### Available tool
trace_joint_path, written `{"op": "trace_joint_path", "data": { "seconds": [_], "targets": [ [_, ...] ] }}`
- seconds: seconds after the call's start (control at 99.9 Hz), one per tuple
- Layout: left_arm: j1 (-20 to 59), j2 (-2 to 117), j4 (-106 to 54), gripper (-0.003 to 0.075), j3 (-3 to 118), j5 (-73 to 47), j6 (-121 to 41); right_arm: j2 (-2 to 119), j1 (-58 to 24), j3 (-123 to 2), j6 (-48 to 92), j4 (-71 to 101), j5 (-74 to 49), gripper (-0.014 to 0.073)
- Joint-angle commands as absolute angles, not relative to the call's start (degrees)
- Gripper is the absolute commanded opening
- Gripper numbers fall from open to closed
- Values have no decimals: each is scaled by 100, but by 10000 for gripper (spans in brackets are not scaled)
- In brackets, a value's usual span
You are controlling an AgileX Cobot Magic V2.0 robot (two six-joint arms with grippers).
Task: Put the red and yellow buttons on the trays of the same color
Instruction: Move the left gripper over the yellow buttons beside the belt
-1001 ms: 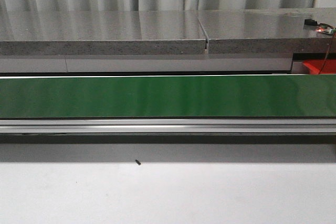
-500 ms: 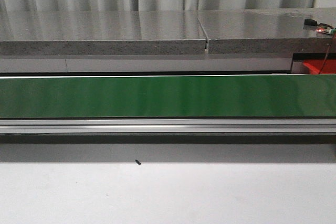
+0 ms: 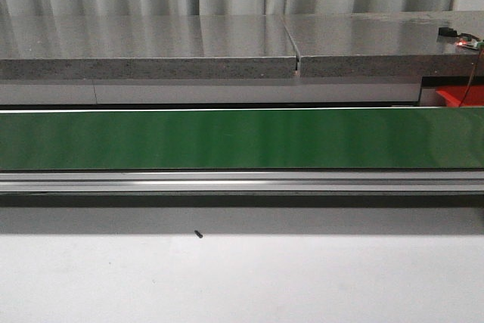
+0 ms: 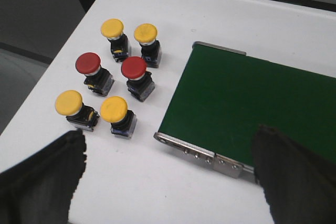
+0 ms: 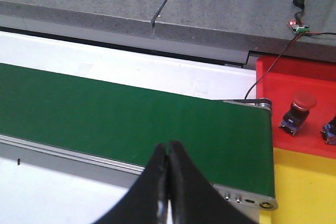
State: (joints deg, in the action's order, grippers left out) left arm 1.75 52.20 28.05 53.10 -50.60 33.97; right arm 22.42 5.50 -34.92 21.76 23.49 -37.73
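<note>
Six buttons (image 4: 114,85), four yellow and two red, clustered on the desk (image 4: 220,19) beside the conveyor belt (image 4: 257,108) end, ahead of the left gripper (image 4: 168,177). Left jaws spread, empty. Right gripper (image 5: 168,182) jaws pressed together over the belt, near the red tray (image 5: 310,85).

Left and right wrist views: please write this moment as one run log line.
left gripper: open, empty | buttons: four yellow, two red, on table beside conveyor belt | right gripper: shut, empty | red tray: two buttons
</note>
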Motion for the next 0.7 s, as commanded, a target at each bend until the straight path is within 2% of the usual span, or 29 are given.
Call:
{"op": "trace_joint_path", "data": {
  "seconds": [0.0, 0.22, 0.44, 0.691],
  "targets": [
    [11, 5657, 3153, 589, 5789, -4699, 3650, 2270, 546, -3618, 2210, 2470, -3411, -68],
    [-982, 6613, 2943, 588, 6306, -4318, 3587, 2270, 546, -3618, 2210, 2470, -3411, -68],
    [-2086, 7368, 1505, 588, 6369, -3709, 2696, 2270, 546, -3618, 2210, 2470, -3411, -68],
    [-2662, 8287, 1322, 588, 6369, -3553, 2559, 2270, 546, -3618, 2210, 2470, -3411, -68]
  ]
}}
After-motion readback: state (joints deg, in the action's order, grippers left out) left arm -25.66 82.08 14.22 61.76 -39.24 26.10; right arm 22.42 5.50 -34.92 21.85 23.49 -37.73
